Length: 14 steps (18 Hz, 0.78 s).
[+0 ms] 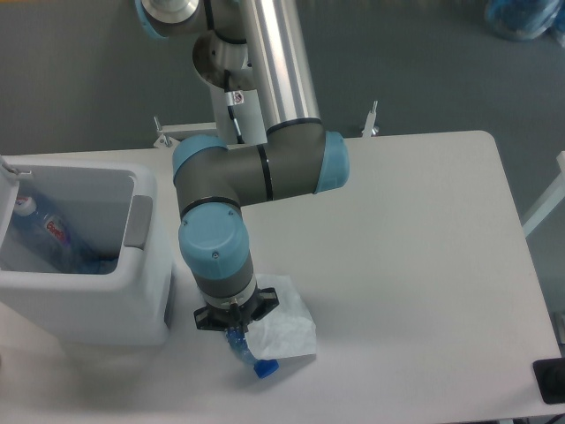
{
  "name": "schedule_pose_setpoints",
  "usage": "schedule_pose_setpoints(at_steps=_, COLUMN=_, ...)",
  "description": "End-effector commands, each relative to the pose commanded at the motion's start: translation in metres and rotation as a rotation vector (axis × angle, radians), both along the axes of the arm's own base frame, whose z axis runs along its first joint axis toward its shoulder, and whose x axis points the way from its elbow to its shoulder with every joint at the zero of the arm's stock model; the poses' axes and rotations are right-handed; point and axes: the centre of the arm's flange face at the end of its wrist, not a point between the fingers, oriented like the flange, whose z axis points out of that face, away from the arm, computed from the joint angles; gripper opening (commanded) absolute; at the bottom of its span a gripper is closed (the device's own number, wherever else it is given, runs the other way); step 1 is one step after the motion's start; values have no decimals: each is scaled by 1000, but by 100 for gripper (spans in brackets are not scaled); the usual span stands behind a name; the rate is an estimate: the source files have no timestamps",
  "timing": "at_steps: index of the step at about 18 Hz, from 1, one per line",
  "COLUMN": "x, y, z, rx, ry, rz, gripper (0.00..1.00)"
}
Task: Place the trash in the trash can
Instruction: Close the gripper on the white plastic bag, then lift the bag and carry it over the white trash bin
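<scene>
One gripper (235,329) sits low over the table (415,265), its jaws hidden beneath the wrist; whether they pinch the bottle cannot be determined. The small clear bottle (248,355) projects from directly under the gripper, blue cap pointing toward the table's near edge. The white bag (281,322) hangs from the gripper, touching the bottle on its right side. The trash can (88,300) stands to the left, beside the arm, with a red-and-white labelled bottle (48,231) inside.

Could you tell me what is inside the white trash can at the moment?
Inside the trash can lies a bottle with a red-and-white label, leaning toward the left wall. Something bluish sits at the bottom beside it. The near wall covers the rest of the floor.
</scene>
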Motion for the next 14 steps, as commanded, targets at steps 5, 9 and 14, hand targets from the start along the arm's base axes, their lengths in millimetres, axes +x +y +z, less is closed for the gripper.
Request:
schedule_pose_setpoints(at_steps=5, x=-23, y=-16, z=31, rx=43, ry=29, rz=21, gripper=0)
schedule_pose_setpoints(at_steps=9, x=-36, y=-23, z=80, rx=106, ry=80, rz=20, gripper=0)
schedule_pose_setpoints(at_steps=14, x=-40, y=-31, z=138, rx=180, ry=143, rz=25, gripper=0)
